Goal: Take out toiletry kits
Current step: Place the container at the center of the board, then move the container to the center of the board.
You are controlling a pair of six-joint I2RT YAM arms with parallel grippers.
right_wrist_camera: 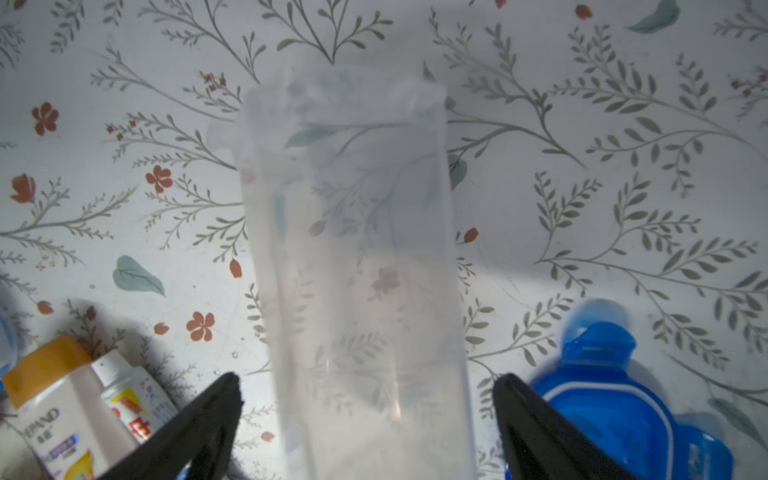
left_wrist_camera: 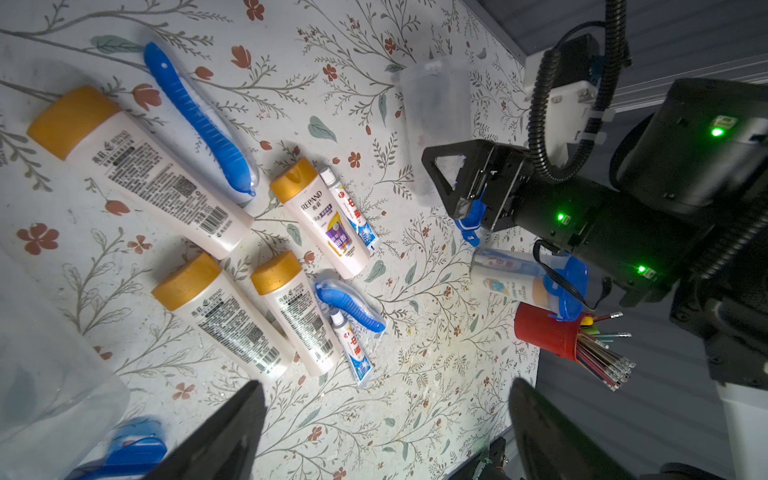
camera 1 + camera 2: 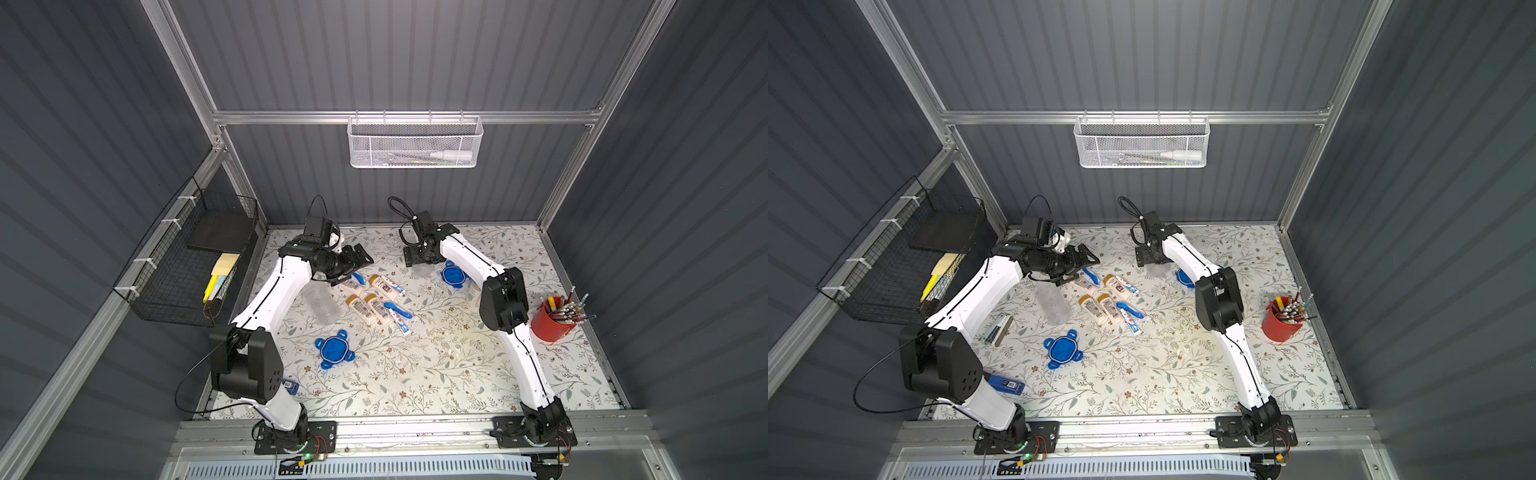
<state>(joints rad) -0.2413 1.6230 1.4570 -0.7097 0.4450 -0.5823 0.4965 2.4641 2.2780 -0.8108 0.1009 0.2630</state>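
Loosely clustered in the middle of the floral table (image 3: 415,374) lie the toiletry kits (image 3: 377,309). They are four white bottles (image 2: 141,170) with tan-gold caps, two toothpaste tubes (image 2: 353,349) and two blue toothbrushes (image 2: 195,120). All lie flat on the surface and close together, some touching.

The left gripper (image 3: 362,257) hangs just beside the far-left edge of this cluster, spread wide with nothing between its jaws. The left wrist view shows its dark fingertips (image 2: 232,432) apart over bare tabletop. Next to the left arm an empty clear jar (image 3: 322,305) lies on its side. A blue clip lid (image 3: 334,349) rests alone nearer the front edge.

The right gripper (image 1: 365,380) sits low over a second clear jar (image 1: 357,249), also on its side and empty. Its fingers stand spread on either side of the jar, with a sliver of table showing between each one and the plastic — not pinching it. Another blue lid (image 1: 602,407) lies just beside that jar.

Under the right arm is a third jar (image 2: 519,282) with its blue lid on — a bottle and a tube show through its wall. A red cup (image 3: 550,322) of pens stands near the right edge, well apart from the kits.
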